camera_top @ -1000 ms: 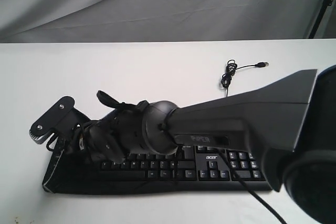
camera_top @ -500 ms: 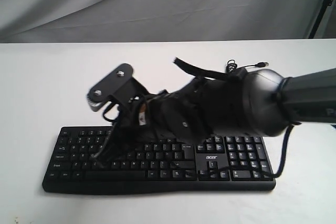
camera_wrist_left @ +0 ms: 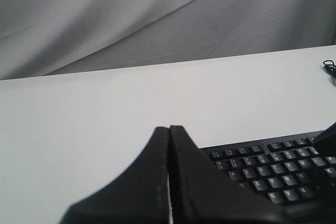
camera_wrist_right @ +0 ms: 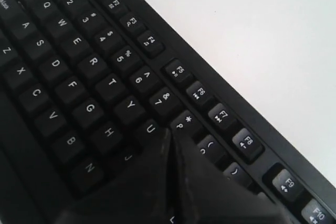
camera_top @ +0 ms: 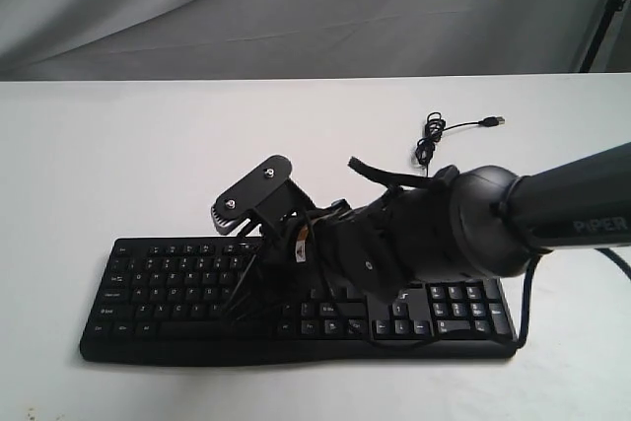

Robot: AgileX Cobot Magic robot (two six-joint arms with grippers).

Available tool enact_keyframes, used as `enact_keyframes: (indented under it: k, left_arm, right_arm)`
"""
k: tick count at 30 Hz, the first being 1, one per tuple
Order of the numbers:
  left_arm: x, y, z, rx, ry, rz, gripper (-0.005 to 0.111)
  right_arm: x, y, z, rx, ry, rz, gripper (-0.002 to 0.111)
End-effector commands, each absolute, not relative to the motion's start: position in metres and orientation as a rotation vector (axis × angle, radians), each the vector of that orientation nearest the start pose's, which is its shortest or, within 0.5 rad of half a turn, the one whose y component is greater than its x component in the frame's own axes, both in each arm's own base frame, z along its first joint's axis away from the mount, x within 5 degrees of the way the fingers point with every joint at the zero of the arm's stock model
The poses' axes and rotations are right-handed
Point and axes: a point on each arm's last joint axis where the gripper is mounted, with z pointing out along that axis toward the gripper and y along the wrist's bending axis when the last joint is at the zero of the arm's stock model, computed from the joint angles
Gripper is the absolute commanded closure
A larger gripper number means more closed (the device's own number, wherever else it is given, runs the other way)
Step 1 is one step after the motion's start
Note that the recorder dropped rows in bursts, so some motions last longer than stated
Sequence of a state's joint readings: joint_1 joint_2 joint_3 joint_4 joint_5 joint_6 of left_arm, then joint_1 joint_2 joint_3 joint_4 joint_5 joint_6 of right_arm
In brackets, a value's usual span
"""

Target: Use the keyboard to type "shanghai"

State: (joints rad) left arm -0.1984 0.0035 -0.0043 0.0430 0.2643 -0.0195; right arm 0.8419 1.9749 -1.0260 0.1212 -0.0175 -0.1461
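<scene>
The wide white table (camera_top: pixel 118 165) carries everything, with a grey cloth backdrop (camera_top: pixel 296 7) hung behind it. The flat black plastic full-size keyboard (camera_top: pixel 158 293) lies along the near edge of the table, long side square to the robot, so both arms can reach the letter rows from above. The thick black right arm (camera_top: pixel 552 214) slants in from the right and crosses the number pad and the middle of the board, because the letters it needs sit left of its own side. The right gripper (camera_wrist_right: pixel 169 135) points steeply down at the keys with its jaws pressed flat together and nothing between them. Held this way, the two fingers make one narrow tip that can press a single key without catching its neighbours. In the right wrist view that tip sits just beside the U key (camera_wrist_right: pixel 150 128) and below the 8 key (camera_wrist_right: pixel 181 121), probably over I, though the key under it is hidden. The left gripper (camera_wrist_left: pixel 169 129) is likewise clamped on nothing and hangs off the keyboard's end, out of the way. The thin black USB cable (camera_top: pixel 429 145) lies loosely coiled behind the board, unplugged.
</scene>
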Motion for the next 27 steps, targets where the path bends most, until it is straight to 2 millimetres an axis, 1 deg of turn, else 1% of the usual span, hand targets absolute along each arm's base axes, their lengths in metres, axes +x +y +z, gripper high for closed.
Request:
enact_keyframes:
  k: [1,3,8,19,20,21,22,23,24,25,26,27]
  left_arm:
    - [0.054,-0.01,0.19,0.185,1.735,-0.124,0.107]
    - [0.054,-0.01,0.19,0.185,1.735,-0.124,0.107]
    - [0.054,-0.01,0.19,0.185,1.735,-0.124,0.107]
    - [0.054,-0.01,0.19,0.185,1.735,-0.124,0.107]
    - [0.054,-0.01,0.19,0.185,1.735,-0.124,0.107]
    - [0.054,-0.01,0.19,0.185,1.735,-0.124,0.107]
    - [0.054,-0.01,0.19,0.185,1.735,-0.124,0.107]
    - [0.054,-0.01,0.19,0.185,1.735,-0.124,0.107]
    - [0.054,-0.01,0.19,0.185,1.735,-0.124,0.107]
    - [0.054,-0.01,0.19,0.185,1.735,-0.124,0.107]
    - [0.054,-0.01,0.19,0.185,1.735,-0.124,0.107]
    - [0.054,-0.01,0.19,0.185,1.735,-0.124,0.107]
  right_arm:
    - [0.261,0.288,0.121,-1.016,2.207,0.367,0.108]
    - [0.261,0.288,0.12,-1.016,2.208,0.366,0.108]
    - [0.267,0.286,0.107,-1.01,2.211,0.349,0.108]
    - [0.266,0.285,0.105,-1.022,2.229,0.343,0.108]
    - [0.265,0.285,0.112,-1.025,2.213,0.346,0.108]
    - [0.264,0.284,0.131,-1.025,2.183,0.356,0.108]
    - [0.262,0.283,0.145,-1.02,2.165,0.367,0.108]
    - [0.25,0.278,0.175,-1.023,2.119,0.391,0.108]
    - [0.239,0.274,0.194,-1.021,2.079,0.413,0.108]
    - [0.216,0.262,0.226,-1.012,1.989,0.458,0.108]
    - [0.2,0.253,0.242,-1.005,1.935,0.489,0.108]
    - [0.17,0.234,0.267,-0.99,1.856,0.555,0.108]
